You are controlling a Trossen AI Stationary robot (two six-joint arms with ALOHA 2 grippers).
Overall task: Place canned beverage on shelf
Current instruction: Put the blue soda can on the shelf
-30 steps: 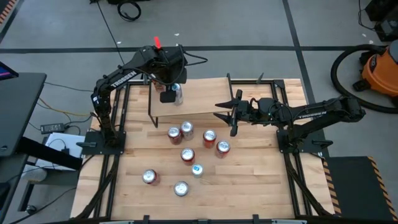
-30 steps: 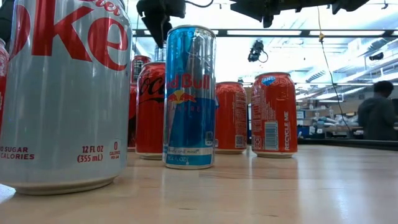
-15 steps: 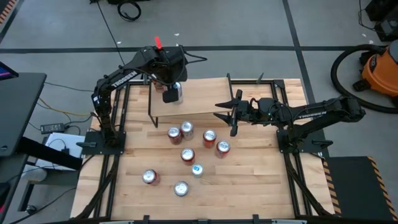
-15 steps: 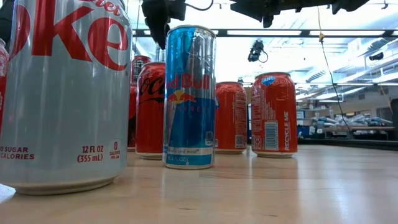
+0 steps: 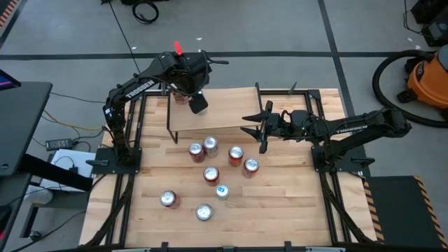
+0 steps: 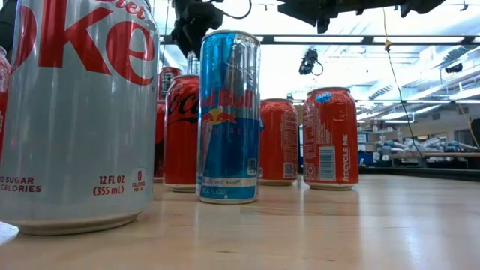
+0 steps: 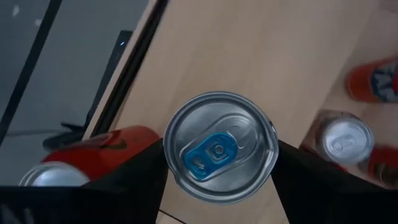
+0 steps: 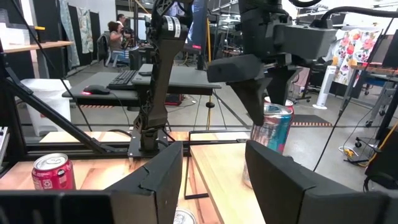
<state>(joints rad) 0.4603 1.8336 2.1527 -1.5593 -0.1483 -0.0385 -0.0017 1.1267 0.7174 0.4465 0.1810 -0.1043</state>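
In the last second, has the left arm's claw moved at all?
Yes. In the high view the left gripper has swung from over the shelf's back-left corner slightly toward its middle, fingers beside the blue-tabbed can.

I see eight cans (image 5: 211, 174) standing on my wooden tabletop (image 5: 280, 203), and a blue-tabbed can (image 7: 218, 147) on the shelf (image 5: 231, 112).

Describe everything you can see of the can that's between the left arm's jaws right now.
The can is silver aluminium with a blue pull tab on its unopened lid; its side shows blue and silver with some red. It stands upright on the shelf, at the board's left end. The left gripper flanks it, jaws on either side.
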